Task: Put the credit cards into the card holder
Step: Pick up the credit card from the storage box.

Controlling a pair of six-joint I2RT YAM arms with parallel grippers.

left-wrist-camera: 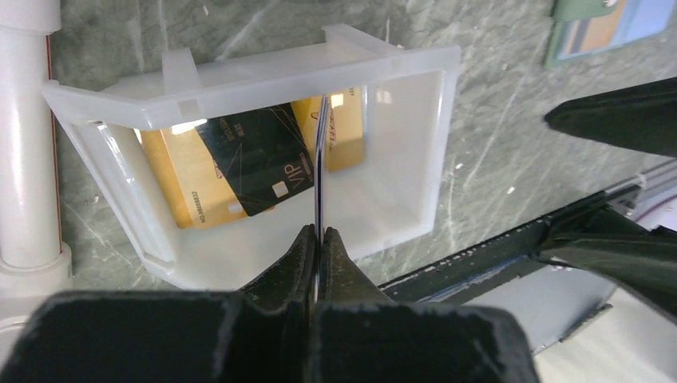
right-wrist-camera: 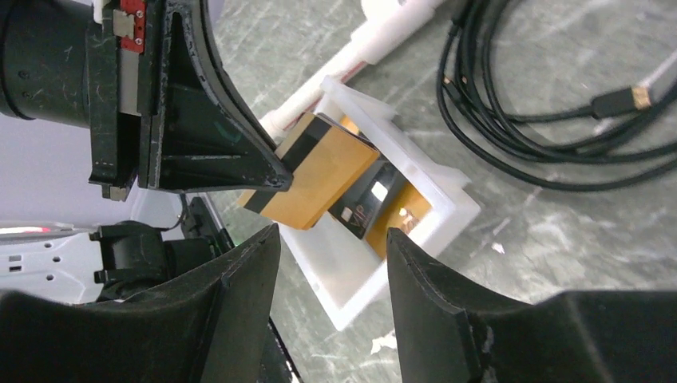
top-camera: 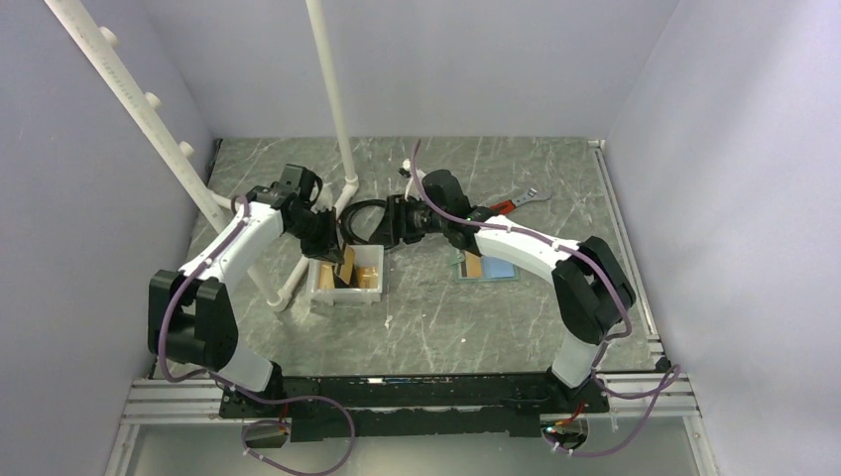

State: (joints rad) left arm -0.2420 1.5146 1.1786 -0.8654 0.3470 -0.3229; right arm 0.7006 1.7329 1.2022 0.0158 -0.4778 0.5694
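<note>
My left gripper [top-camera: 335,248] is shut on a gold credit card [right-wrist-camera: 319,171] and holds it edge-on [left-wrist-camera: 320,171] above the white tray [top-camera: 319,291]. In the tray lie a dark card [left-wrist-camera: 255,163] and gold cards [left-wrist-camera: 188,187]. My right gripper [top-camera: 389,224] is open and empty, its fingers [right-wrist-camera: 239,279] just right of the held card, above the tray's far side. The card holder [top-camera: 488,269] lies open on the table to the right, with a gold card in a light-blue pocket; it also shows in the left wrist view [left-wrist-camera: 607,28].
A black cable [right-wrist-camera: 543,120] coils on the table behind the tray. White pipe posts [top-camera: 337,109] stand at the left and the middle. A red-handled wrench [top-camera: 516,201] lies behind the right arm.
</note>
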